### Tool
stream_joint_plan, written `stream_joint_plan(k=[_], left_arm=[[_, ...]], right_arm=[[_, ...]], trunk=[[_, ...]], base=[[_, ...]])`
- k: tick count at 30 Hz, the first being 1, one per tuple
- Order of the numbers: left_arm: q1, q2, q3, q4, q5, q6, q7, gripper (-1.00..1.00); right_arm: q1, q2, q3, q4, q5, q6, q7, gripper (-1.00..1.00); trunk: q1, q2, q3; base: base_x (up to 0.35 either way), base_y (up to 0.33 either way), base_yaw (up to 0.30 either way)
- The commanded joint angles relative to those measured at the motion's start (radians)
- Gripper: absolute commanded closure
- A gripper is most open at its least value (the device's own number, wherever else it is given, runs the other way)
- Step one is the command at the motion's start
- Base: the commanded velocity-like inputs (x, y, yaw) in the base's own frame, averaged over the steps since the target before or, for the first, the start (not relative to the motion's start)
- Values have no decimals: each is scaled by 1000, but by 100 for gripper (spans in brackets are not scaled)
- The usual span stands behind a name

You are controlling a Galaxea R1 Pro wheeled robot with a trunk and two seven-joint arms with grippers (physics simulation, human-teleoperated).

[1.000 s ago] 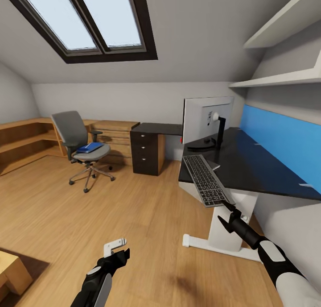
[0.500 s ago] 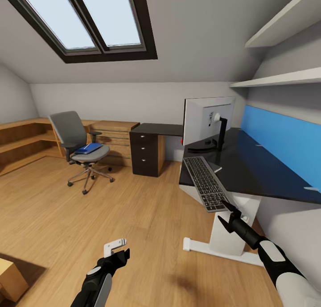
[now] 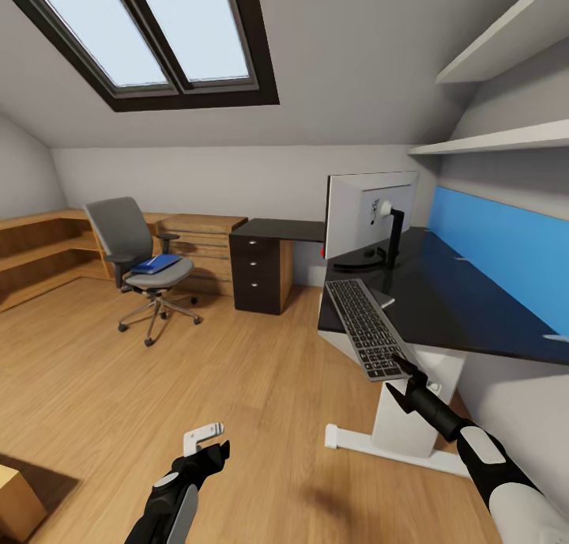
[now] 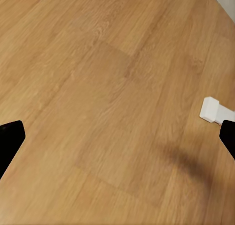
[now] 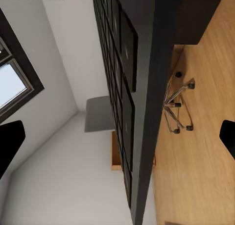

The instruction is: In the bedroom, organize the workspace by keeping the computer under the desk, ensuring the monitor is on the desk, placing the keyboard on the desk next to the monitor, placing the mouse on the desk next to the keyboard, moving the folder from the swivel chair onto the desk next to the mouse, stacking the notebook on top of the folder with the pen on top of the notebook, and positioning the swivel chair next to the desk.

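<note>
we are on the keyboard step: it overhangs the desk front edge, just in front of the monitor. our right gripper is at its near end, fingers spread wide in the wrist view, gripping nothing; the left gripper looks open. next we close and push it inward. since a second ago, the view slid slightly.

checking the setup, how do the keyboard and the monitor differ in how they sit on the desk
The keyboard lies flat at the desk's near edge, one end overhanging toward the right end effector. The monitor stands upright on its stand farther back, its silver-white back toward the camera. The keyboard is dark-keyed and slim; the monitor is tall. Both rest on the black top.
</note>
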Motion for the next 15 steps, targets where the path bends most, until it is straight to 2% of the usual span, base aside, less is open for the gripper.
stream_joint_plan(k=[1, 6, 15], left_arm=[[0, -1, 1, -1, 11, 4, 5, -100], [0, -1, 1, -1, 11, 4, 5, -100], [0, -1, 1, -1, 11, 5, 5, -100]], right_arm=[[-1, 0, -4, 1, -1, 7, 1, -100], [-1, 0, -4, 1, -1, 7, 1, -100], [-1, 0, -4, -1, -1, 7, 0, -100]], trunk=[[0, 0, -1], [0, 0, -1], [0, 0, -1]], base=[[169, 0, 0], [106, 0, 0], [12, 0, 0]])
